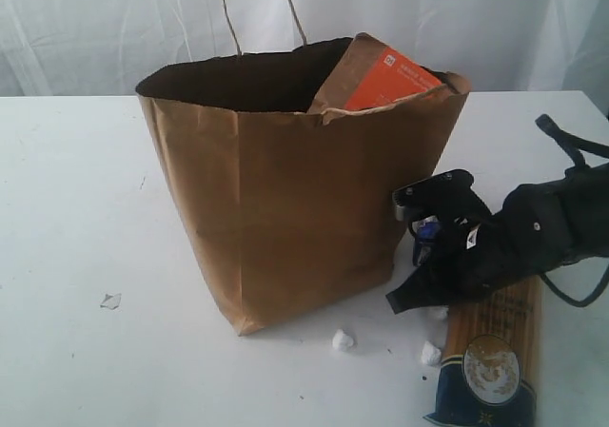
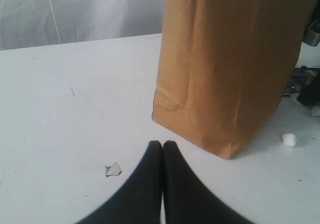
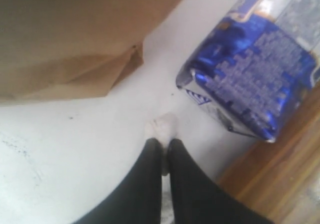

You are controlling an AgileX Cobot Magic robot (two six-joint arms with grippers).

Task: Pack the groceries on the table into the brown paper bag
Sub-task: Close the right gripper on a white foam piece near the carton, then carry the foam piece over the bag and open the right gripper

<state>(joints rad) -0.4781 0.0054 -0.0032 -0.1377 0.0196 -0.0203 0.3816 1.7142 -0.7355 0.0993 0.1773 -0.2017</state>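
Bagged: orange-labelled brown pouch (image 1: 385, 83) inside tall kraft-brown paper bag (image 1: 285, 208) | waiting: long spaghetti pack (image 1: 495, 346) on white tabletop (image 1: 76, 208) | left gripper (image 2: 162, 144), right gripper (image 3: 163, 143): both clenched

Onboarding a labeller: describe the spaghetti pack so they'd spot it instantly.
Find the tall brown paper bag mid-table. Right of it in the exterior view, a long flat pack lies on the table, one end under the black arm. Its golden strands and dark blue end with a round gold emblem set it apart from the small white lumps nearby.
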